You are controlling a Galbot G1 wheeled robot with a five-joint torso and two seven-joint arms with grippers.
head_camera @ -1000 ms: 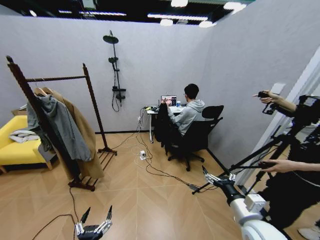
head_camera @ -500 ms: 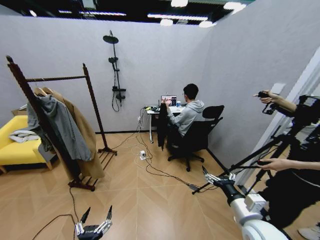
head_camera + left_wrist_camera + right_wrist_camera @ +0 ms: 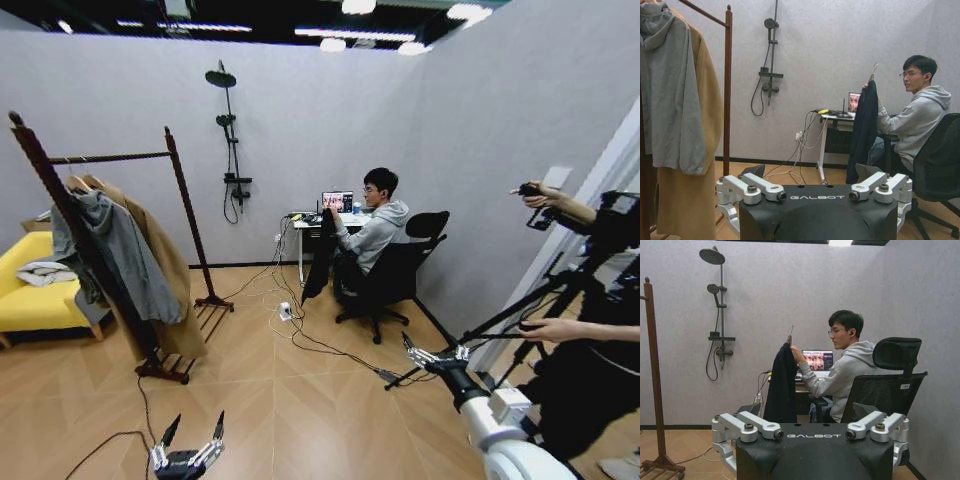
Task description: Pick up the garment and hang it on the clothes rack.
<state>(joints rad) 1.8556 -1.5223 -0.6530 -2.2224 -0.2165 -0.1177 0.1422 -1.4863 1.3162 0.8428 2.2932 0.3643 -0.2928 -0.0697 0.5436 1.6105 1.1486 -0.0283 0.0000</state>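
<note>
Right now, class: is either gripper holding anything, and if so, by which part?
Neither. The left gripper and right gripper are open and empty; a seated person's hand holds the garment up by its hanger.

Grey walls (image 3: 120, 90), herringbone wood floor (image 3: 300, 400), yellow sofa (image 3: 25, 295), wall shower (image 3: 228, 130)

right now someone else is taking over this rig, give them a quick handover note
Left gripper: open, empty, held level well above the floor.
Right gripper: open, empty, held out to the right.
Garment: on its hanger, held up by the seated person's hand at the desk, far across the room.
Clothes rack: on the left, with a grey jacket and a tan coat on it.
Done: nothing.
Left: take the garment, hang it on the rack.
</note>
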